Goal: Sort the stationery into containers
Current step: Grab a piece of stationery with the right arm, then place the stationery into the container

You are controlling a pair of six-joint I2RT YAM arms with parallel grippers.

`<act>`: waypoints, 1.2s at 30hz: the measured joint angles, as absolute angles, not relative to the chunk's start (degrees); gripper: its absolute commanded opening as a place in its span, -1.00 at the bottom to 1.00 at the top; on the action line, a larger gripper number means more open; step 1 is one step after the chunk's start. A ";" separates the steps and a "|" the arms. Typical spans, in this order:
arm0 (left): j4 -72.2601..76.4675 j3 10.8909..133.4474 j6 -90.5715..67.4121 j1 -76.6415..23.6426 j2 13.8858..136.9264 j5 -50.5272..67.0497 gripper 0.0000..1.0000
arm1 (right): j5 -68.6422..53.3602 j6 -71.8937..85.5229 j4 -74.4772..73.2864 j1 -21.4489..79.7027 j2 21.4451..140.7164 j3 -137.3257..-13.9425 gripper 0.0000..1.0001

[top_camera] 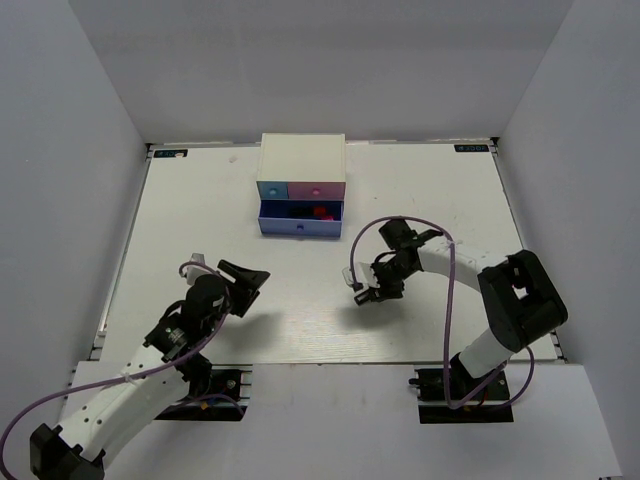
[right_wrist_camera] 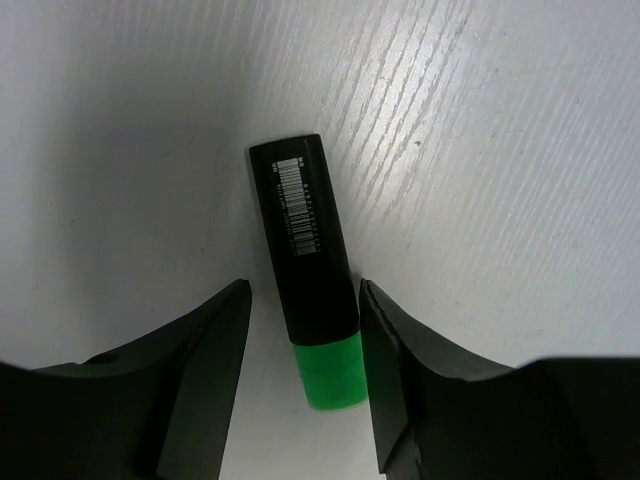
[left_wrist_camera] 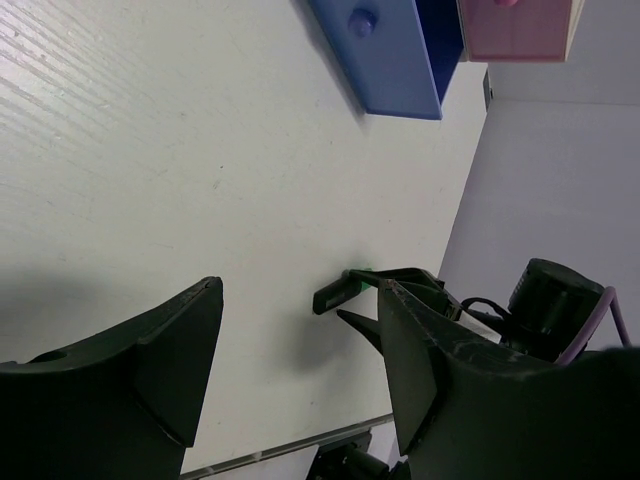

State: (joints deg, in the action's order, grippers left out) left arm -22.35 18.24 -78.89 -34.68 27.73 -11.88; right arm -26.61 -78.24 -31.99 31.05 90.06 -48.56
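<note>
Table (top_camera: 200, 200): white, walled in on three sides, both arm bases at the near edge

Chest (top_camera: 302, 158): white box at the far middle of the table. Light blue drawer (top_camera: 272, 189) and pink drawer (top_camera: 317, 188) sit side by side and pushed in. Below them the wide dark blue drawer (top_camera: 298, 229) is pulled out. A red item (top_camera: 322, 211) and some dark shapes lie inside it, too small to name from above

Left arm (top_camera: 150, 375): reaches forward on its own side, well apart from the chest. Left gripper (top_camera: 250, 280): jaws spread wide, nothing between them, only bare table under the gap

Right arm (top_camera: 505, 310): bends inward toward the table's middle. Right gripper (top_camera: 365, 295): low over the table, in front of the chest and to its right, jaws apart and straddling the green-capped highlighter (right_wrist_camera: 300, 215)

Highlighter: lies flat on the table between the two fingers, black barrel with the barcode up. The green cap (right_wrist_camera: 330, 372) points back toward the wrist. One finger stands clear of the barrel with table showing between. The other is right against it, and whether it touches I cannot tell

Views: from the top camera the highlighter is all but hidden under the right gripper. Only the right wrist camera shows how it sits within the jaws. The left wrist camera catches it side-on from across the table, tucked under the right gripper, with the fronts of the dark blue and pink drawers at the frame's top
</note>
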 measured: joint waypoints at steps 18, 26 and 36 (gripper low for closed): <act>-20.40 17.21 -78.87 -34.68 30.57 -11.29 0.47 | -25.89 -65.52 -33.34 33.01 92.42 -71.53 -0.95; -19.18 17.21 -78.59 -34.68 31.40 -10.98 0.47 | -18.87 -53.34 -26.44 37.50 101.36 -88.20 -0.98; -19.22 17.21 -78.43 -34.68 30.92 -10.87 0.47 | -6.20 -46.83 -22.20 40.93 112.25 -94.11 -0.74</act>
